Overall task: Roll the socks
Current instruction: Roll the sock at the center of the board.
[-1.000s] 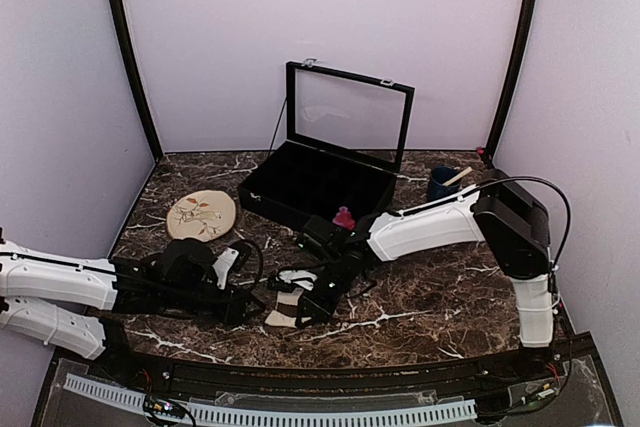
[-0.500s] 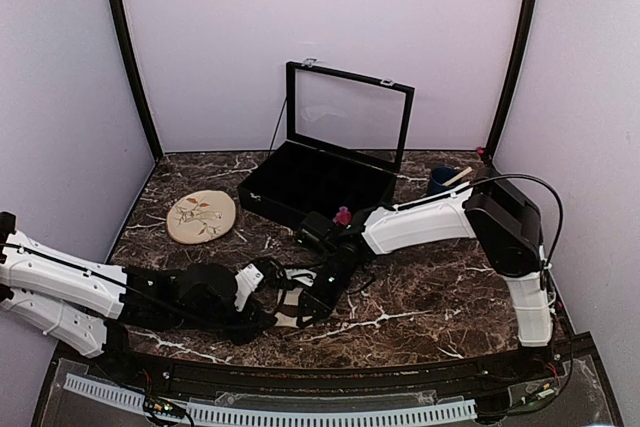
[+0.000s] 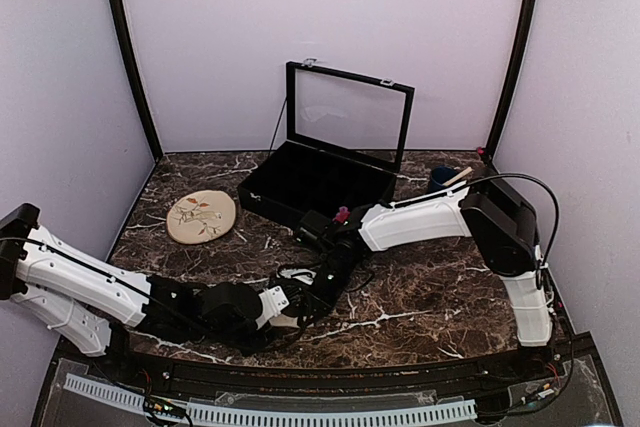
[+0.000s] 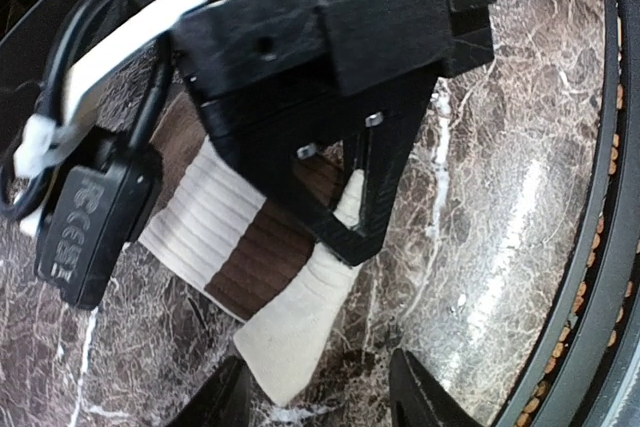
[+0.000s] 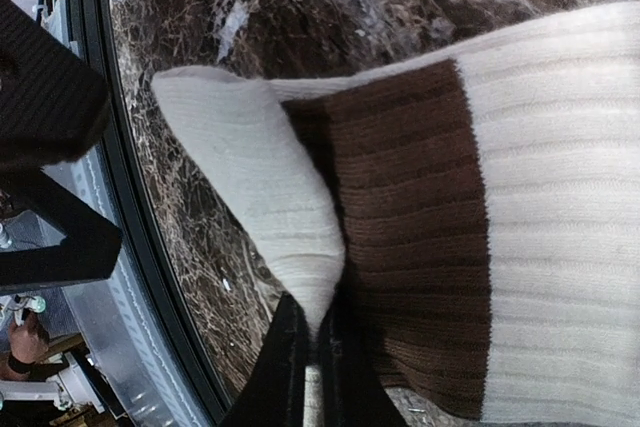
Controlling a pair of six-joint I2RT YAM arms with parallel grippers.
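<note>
The roll looks barely started: the right gripper (image 5: 308, 347), pressed together, pinches the toe end of the cream sock (image 5: 560, 197) lying mostly flat ahead of it, while the left gripper (image 4: 320, 392) hovers spread just short of that toe.

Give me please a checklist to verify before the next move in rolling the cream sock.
1. Right gripper shut on the edge of the cream sock: ok.
2. Left gripper open to take the sock: ok.
3. Left fingers touching the sock's end: cannot tell; it lies close to their tips.
4. Sock rolled: not ok; it lies mostly flat on the table.
5. Pink sock ready: cannot tell; the right arm hides most of it.
</note>
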